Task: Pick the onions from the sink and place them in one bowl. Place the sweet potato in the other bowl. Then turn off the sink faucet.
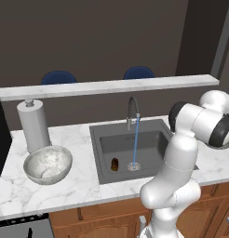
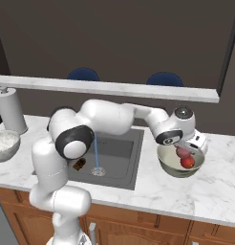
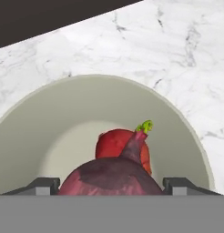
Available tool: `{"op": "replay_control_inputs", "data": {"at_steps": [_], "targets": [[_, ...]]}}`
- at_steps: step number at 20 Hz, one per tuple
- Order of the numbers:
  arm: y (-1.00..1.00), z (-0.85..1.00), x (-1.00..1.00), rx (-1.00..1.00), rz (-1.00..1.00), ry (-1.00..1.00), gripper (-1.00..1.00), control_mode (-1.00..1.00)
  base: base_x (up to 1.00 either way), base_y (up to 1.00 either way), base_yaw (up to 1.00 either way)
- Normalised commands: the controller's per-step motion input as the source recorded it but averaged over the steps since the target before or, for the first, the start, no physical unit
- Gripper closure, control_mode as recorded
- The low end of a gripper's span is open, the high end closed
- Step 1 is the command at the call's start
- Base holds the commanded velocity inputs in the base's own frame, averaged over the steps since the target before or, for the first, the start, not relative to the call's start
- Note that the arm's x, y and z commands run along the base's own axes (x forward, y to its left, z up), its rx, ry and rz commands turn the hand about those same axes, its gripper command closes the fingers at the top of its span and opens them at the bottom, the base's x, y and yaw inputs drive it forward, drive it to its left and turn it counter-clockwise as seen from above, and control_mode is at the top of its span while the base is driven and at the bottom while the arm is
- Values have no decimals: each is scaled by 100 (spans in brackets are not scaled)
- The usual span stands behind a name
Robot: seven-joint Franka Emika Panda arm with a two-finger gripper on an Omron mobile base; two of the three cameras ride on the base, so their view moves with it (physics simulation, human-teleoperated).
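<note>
My gripper [image 2: 184,149] hangs just inside the olive-beige bowl [image 2: 173,167] on the counter right of the sink [image 2: 120,160]. Its fingers press both sides of the duller pinkish onion [image 3: 109,178], and the gripper [image 3: 110,187] is shut on it. The bright red onion [image 3: 114,142] lies on the bowl [image 3: 63,127] floor just beyond; it also shows low in the bowl as the red onion [image 2: 188,163]. The brown sweet potato [image 1: 115,164] rests on the sink [image 1: 151,139] floor left of the drain. The faucet [image 1: 132,110] runs a blue stream. The silvery mottled bowl [image 1: 47,163] stands empty left of the sink.
A paper towel roll [image 1: 33,124] stands behind the silvery bowl. A raised marble ledge [image 1: 107,86] runs along the back of the counter. My arm arches over the sink's right half. Bare marble counter [image 2: 210,191] lies around the olive bowl.
</note>
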Motion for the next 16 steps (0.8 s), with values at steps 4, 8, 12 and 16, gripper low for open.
{"op": "replay_control_inputs", "data": {"at_steps": [4, 8, 12, 16], "targets": [[3, -14, 0, 0, 0, 0, -100, -100, 0, 0, 0], [4, 1, 1, 0, 0, 0, -100, -100, 0, 0, 0], [24, 13, 18, 0, 0, 0, -100, -100, 0, 0, 0], [47, 15, 19, 0, 0, 0, -100, -100, 0, 0, 0]]}}
